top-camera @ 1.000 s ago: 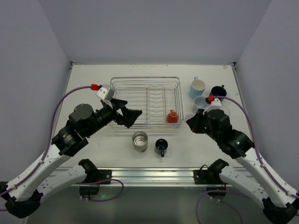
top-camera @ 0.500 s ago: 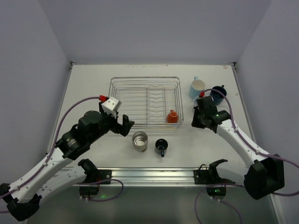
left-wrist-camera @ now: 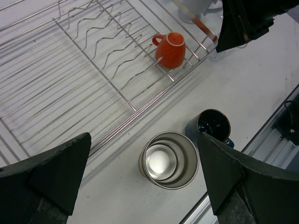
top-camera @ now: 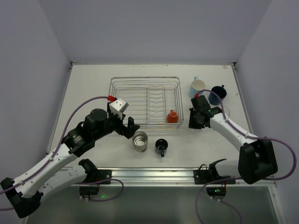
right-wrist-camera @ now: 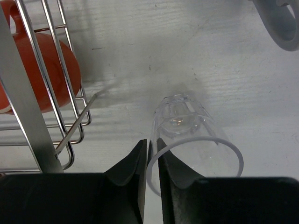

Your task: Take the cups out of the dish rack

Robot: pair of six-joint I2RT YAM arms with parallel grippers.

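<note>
Tabletop [top-camera: 91,84], white and matte, fills a pale lavender booth whose walls [top-camera: 149,28] close in on the left, back and right; a metal rail [top-camera: 149,174] runs along the bottom edge. The dish rack [top-camera: 140,95] sits centre frame with the orange cup [top-camera: 172,116] alone in its lower right corner. Below the rack stand the metallic cup [top-camera: 139,141] and the small dark blue cup [top-camera: 161,146]; upper right hold the light blue mug [top-camera: 197,87] and navy mug [top-camera: 217,92], near the right edge. The left and upper table strips lie bare. The left gripper [top-camera: 128,127] hangs spread wide above the metallic cup, grasping nothing. The right gripper [top-camera: 195,120], just beside the rack's right side, is nipped narrowly around the near rim of the clear glass [right-wrist-camera: 184,116], which rests on the table. Since half a second ago the left arm has shifted right toward the metallic cup, the right gripper has dropped lower left, and the cups have stayed put.
</note>
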